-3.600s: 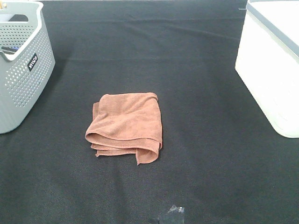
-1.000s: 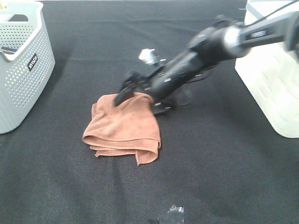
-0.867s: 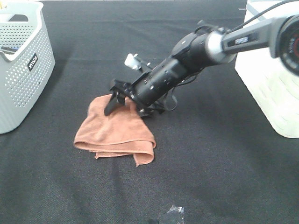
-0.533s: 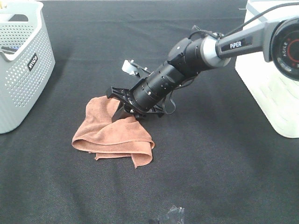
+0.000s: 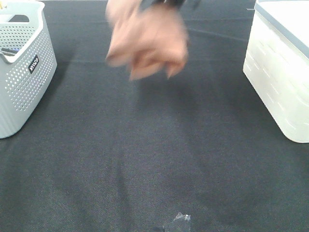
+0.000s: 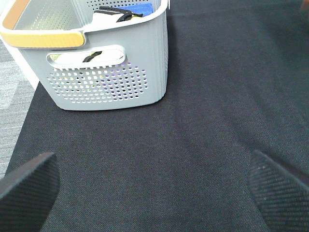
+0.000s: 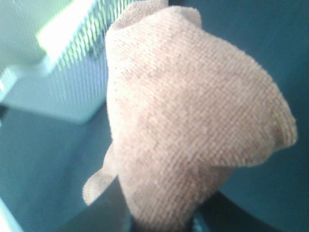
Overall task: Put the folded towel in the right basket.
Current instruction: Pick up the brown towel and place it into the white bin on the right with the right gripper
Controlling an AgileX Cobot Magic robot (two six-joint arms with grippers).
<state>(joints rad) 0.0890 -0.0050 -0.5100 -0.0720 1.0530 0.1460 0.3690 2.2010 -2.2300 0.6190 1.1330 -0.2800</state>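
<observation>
The folded towel, salmon-brown, hangs blurred in the air near the top middle of the high view, well above the black mat. My right gripper shows only as dark bits at the top edge, shut on the towel's upper part. In the right wrist view the towel fills most of the picture and hides the fingers. The right basket, white, stands at the right edge, apart from the towel. My left gripper is open and empty above the mat, its two pads at the picture's corners.
A grey perforated basket holding some items stands at the left; it also shows in the left wrist view. A pale blurred basket wall lies behind the towel. A small dark scrap lies at the mat's front edge.
My right gripper closed on the towel and lifted it off the mat, up and toward the back. The spot where the towel lay is now bare.
</observation>
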